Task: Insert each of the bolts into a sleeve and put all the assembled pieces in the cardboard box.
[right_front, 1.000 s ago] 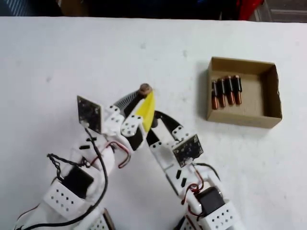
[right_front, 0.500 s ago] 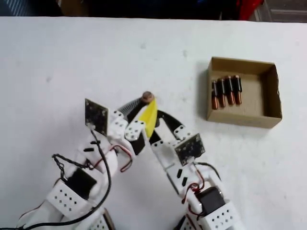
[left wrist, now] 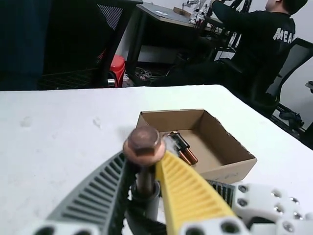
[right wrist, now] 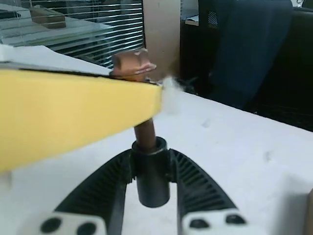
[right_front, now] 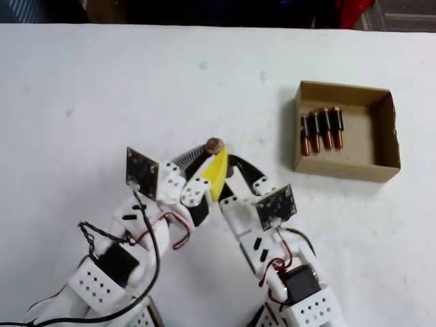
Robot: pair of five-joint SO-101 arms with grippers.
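Observation:
A copper bolt (right_front: 214, 145) stands upright with my left gripper (right_front: 208, 158) shut on its shank, one grey finger (left wrist: 98, 191) and one yellow finger (left wrist: 188, 193) on either side. The bolt's hex head (left wrist: 142, 142) sticks up above the fingers. Its lower end sits in a black sleeve (right wrist: 150, 171), and my right gripper (right wrist: 150, 169) is shut on that sleeve with its black fingers. In the right wrist view the yellow finger (right wrist: 73, 112) crosses in front of the bolt (right wrist: 145, 131). The cardboard box (right_front: 379, 146) lies to the right, with several assembled pieces (right_front: 321, 131) inside.
Both arms meet at the middle front of the white table (right_front: 102, 82). The box's near wall (left wrist: 230, 169) is just beyond the grippers in the left wrist view. Chairs and desks stand off the table's far edge.
My left gripper, with the bolt, has shifted toward the near edge of the table and slightly to the right; my right gripper, with the sleeve, has moved only a little to the right. The box has not moved.

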